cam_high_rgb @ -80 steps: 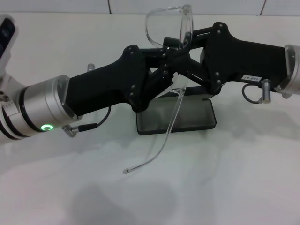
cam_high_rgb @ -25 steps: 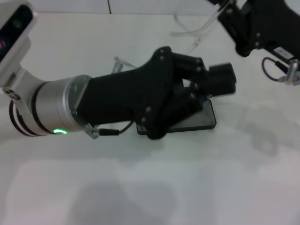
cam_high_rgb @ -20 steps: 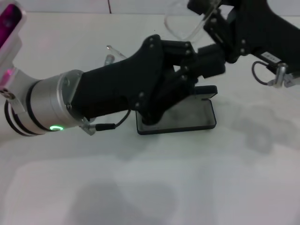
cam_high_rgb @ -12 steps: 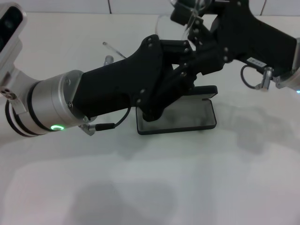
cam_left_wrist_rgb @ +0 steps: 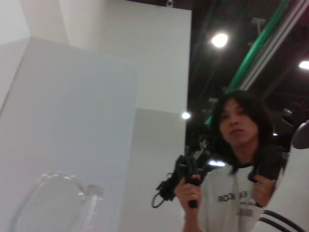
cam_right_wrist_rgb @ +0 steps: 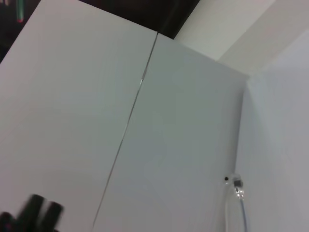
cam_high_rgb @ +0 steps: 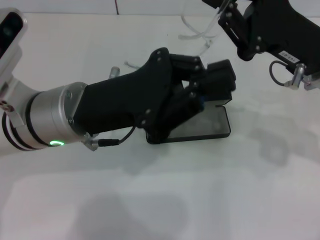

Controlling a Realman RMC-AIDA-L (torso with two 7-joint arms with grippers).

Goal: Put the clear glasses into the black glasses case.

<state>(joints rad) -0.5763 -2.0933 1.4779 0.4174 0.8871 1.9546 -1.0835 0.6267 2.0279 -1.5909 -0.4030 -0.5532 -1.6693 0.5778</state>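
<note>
Nearest us, our left gripper reaches across the centre of the head view, fingers pressed together on nothing, hovering above the black glasses case, which lies open on the white table with its grey lining up. Farther back, at upper right, our right gripper pinches the clear glasses aloft, temple arms trailing down.

white table, open black glasses case
</note>
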